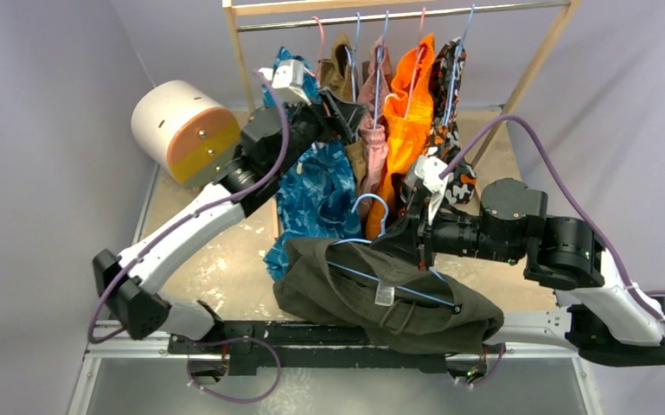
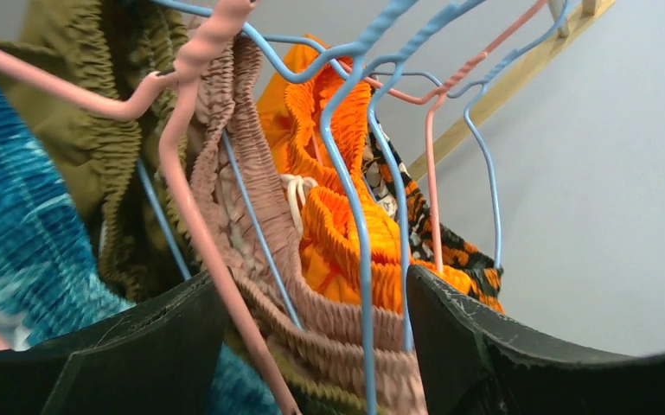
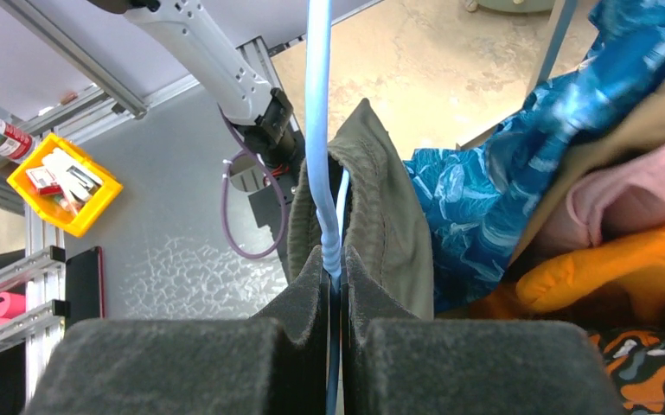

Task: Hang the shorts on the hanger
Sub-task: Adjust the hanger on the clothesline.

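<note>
The dark olive-green shorts (image 1: 380, 298) hang by their open waistband on the light-blue wire hanger (image 1: 398, 285), low in front of the rack. My right gripper (image 1: 395, 246) is shut on the hanger's twisted neck just below its hook. In the right wrist view the blue hanger (image 3: 318, 130) runs up from between the pressed fingers of the right gripper (image 3: 335, 259), with the shorts (image 3: 389, 216) on both sides of it. My left gripper (image 1: 346, 112) is up among the hung garments. Seen from the left wrist, the left gripper (image 2: 316, 285) is open, straddling a dusty-pink waistband and hanger wires.
A wooden rack (image 1: 242, 60) carries several hung garments: blue patterned shorts (image 1: 316, 194), tan-brown shorts (image 1: 339, 65), dusty-pink shorts (image 1: 374, 143), orange shorts (image 1: 408, 121) and camouflage shorts (image 1: 445, 86). A white cylinder with an orange face (image 1: 182, 130) lies at the left. A yellow bin (image 3: 65, 181) sits off the table.
</note>
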Motion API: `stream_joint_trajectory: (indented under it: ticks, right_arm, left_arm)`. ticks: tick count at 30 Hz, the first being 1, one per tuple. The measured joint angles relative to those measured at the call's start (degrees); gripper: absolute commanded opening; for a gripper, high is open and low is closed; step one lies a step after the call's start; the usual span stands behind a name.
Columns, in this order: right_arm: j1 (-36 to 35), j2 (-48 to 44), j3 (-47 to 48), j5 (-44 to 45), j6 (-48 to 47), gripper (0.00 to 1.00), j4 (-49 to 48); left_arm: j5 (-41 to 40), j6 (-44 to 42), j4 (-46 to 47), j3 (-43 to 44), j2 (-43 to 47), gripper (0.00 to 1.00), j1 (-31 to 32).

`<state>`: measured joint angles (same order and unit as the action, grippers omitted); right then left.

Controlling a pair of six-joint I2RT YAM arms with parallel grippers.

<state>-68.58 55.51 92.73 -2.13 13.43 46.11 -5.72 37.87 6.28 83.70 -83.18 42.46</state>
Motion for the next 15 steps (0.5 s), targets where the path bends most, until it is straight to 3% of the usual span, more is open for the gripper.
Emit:
stream_joint_trajectory:
  ticks: [8, 15]
  right_arm:
    - [0.0, -0.4, 0.0, 0.0, -0.1, 0.0, 0.1]
    - [0.0, -0.3, 0.0, 0.0, -0.7, 0.0, 0.1]
  left_arm:
    - [-2.5, -6.2, -6.0, -2.6, 13.1, 0.76, 0.1]
    - [-5.7, -12.1, -7.6, -2.6, 17.6, 0.74, 0.1]
